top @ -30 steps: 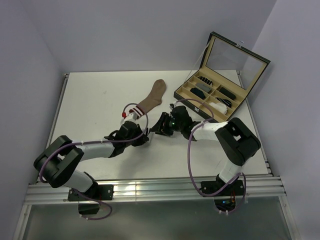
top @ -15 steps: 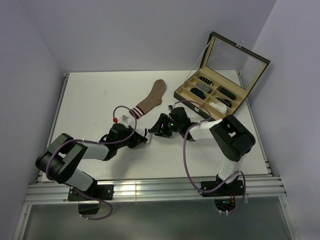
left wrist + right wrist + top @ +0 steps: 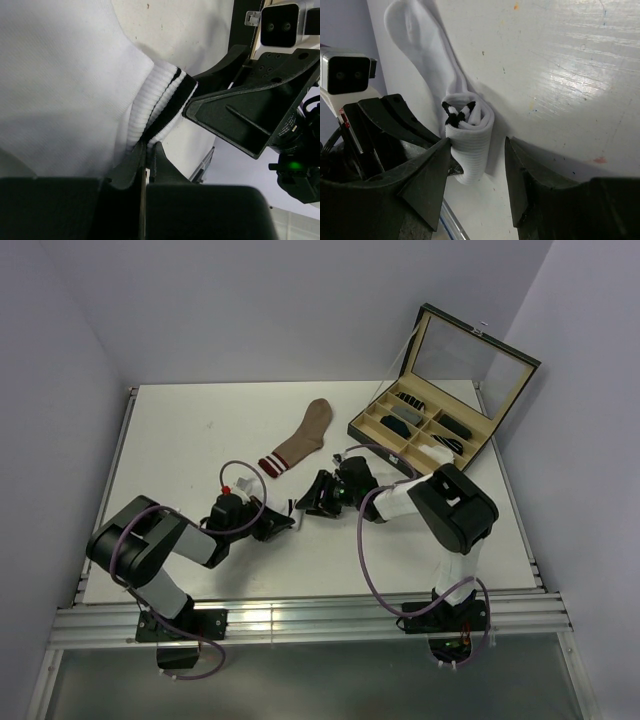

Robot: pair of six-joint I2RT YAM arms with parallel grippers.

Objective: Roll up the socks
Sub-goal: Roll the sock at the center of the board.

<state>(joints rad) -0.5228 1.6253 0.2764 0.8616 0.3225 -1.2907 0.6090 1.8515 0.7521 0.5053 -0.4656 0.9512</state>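
Observation:
The white sock (image 3: 422,47) lies flat on the table, and its black-striped cuff end is curled into a short roll (image 3: 470,137). My left gripper (image 3: 148,147) is shut on the cuff's ribbed edge (image 3: 162,102). My right gripper (image 3: 477,150) is open around the roll: one finger (image 3: 427,172) touches it and the other stands apart. In the top view the two grippers, left (image 3: 272,524) and right (image 3: 316,497), meet low over the table's middle and partly hide the white sock. The tan-brown sock (image 3: 303,438) lies flat behind them, its striped cuff towards the arms.
An open case (image 3: 465,345) with a raised lid stands at the back right, holding several small sock rolls (image 3: 415,420) in compartments. The table's metal rail (image 3: 300,620) runs along the near edge.
My left gripper has turned almost in place, still holding the cuff. The right gripper has stayed almost in place.

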